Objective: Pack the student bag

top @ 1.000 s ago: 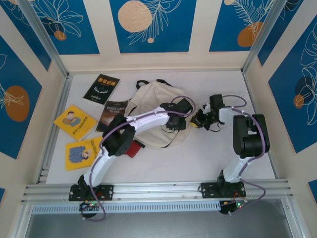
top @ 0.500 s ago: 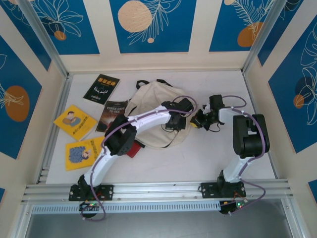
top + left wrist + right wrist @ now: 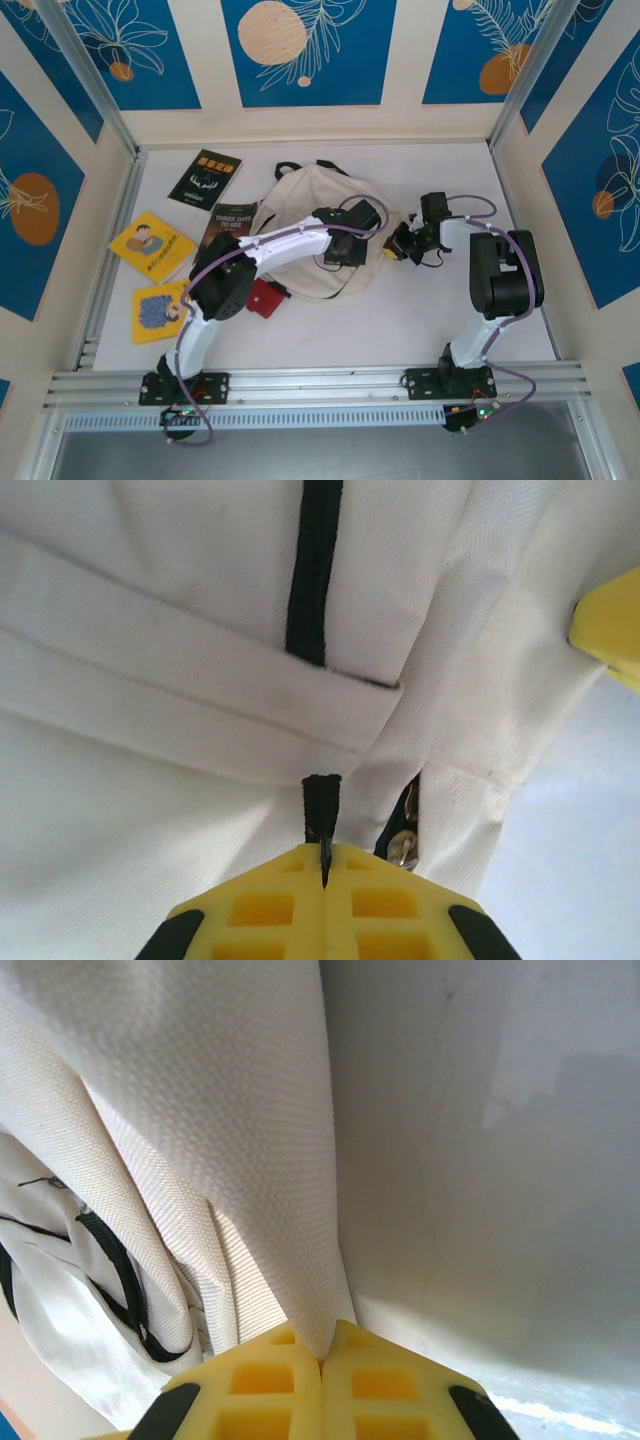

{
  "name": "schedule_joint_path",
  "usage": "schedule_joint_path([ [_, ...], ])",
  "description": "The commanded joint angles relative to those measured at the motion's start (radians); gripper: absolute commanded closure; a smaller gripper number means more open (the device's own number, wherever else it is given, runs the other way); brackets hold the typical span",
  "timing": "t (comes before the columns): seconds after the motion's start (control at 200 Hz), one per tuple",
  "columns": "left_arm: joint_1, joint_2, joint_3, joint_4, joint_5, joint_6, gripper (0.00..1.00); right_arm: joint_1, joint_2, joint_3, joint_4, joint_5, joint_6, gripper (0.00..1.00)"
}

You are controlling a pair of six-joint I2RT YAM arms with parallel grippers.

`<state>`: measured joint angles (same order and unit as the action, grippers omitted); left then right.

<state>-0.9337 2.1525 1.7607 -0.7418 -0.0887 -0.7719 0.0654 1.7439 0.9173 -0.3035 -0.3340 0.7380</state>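
The student bag [image 3: 305, 205], cream fabric with black trim, lies at the table's middle back. My left gripper [image 3: 341, 256] reaches over the bag's right side. In the left wrist view that gripper [image 3: 324, 865] is shut on a black zipper pull tab [image 3: 321, 805], beside a metal slider [image 3: 404, 845] in a slightly parted seam. My right gripper [image 3: 393, 248] is at the bag's right edge. In the right wrist view it [image 3: 322, 1352] is shut on a fold of the bag's cream fabric [image 3: 250, 1140]. One yellow finger [image 3: 612, 630] of the right gripper shows at the left wrist view's right edge.
Left of the bag lie a black book [image 3: 205, 178], a dark brown book [image 3: 230, 222] and two yellow books [image 3: 150, 245] [image 3: 158, 308]. A red flat item [image 3: 265, 298] sits under the left arm's elbow. Patterned walls close in the table on three sides.
The left gripper has shut on the zipper pull tab. The left arm's elbow swung left and uncovered more of the red item. The right arm stayed put.
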Motion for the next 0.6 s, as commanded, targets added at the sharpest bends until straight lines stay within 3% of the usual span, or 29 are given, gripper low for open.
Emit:
schedule_joint_path([
  [0.0,-0.006,-0.08,-0.068,-0.031,-0.054,0.001,1.0,0.013,-0.015,-0.02,-0.022,0.039,0.045,0.98],
  [0.25,-0.004,-0.188,-0.238,-0.049,-0.108,-0.023,1.0,0.014,-0.031,-0.018,-0.021,0.113,0.089,0.99],
  [0.395,0.005,-0.223,-0.27,0.062,-0.018,-0.004,1.0,0.02,-0.027,-0.016,0.003,0.056,0.08,0.99],
  [0.465,0.007,-0.203,-0.235,0.101,0.032,-0.01,0.78,0.026,-0.027,-0.017,0.007,0.046,0.079,0.99],
  [0.59,0.007,-0.137,-0.149,0.134,0.075,-0.023,0.6,0.027,-0.027,-0.027,0.014,0.035,0.082,0.99],
])
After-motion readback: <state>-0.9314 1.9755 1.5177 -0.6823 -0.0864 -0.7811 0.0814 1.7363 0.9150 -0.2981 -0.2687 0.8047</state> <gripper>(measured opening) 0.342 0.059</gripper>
